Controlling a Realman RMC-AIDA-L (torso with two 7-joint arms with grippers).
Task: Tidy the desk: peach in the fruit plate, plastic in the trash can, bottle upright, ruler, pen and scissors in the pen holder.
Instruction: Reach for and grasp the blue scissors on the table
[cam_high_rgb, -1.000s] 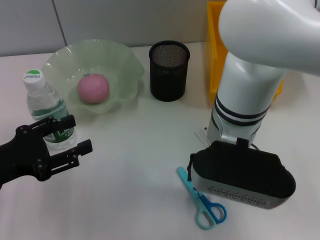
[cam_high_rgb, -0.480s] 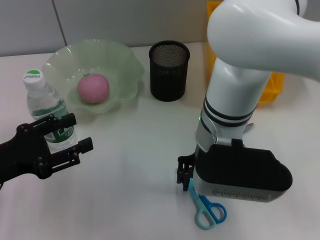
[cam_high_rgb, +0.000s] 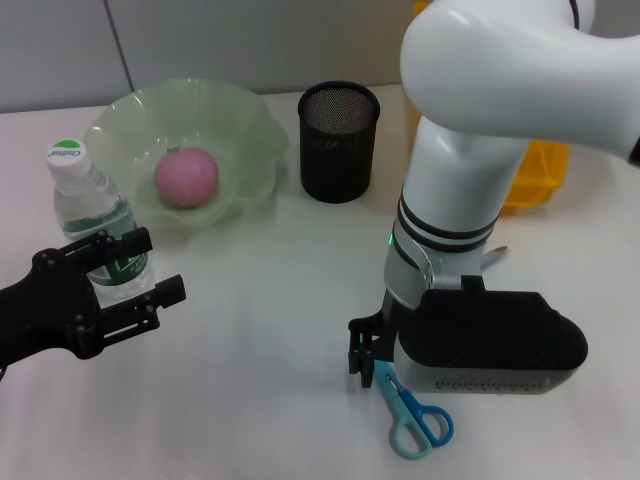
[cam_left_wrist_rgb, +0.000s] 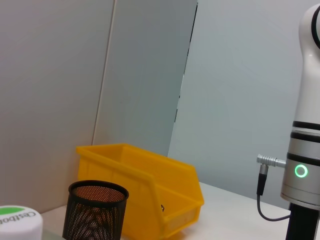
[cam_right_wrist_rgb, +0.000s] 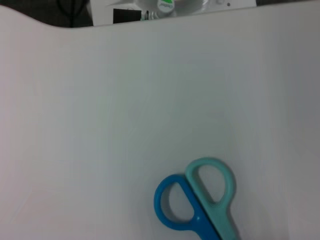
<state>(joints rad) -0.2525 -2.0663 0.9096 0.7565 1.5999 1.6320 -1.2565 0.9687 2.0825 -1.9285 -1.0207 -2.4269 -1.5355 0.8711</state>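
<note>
Scissors: flat at the desk's near edge, handles nearest, blades under the right gripper, which is part open. Left gripper: near left, fingers spread, holding nothing, just before the upright bottle. Peach: in the fruit plate, far left. Pen holder: far centre.

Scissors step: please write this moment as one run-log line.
right gripper: at scissors blades | scissors: flat on desk | left gripper: open, idle by bottle | peach: in plate
</note>
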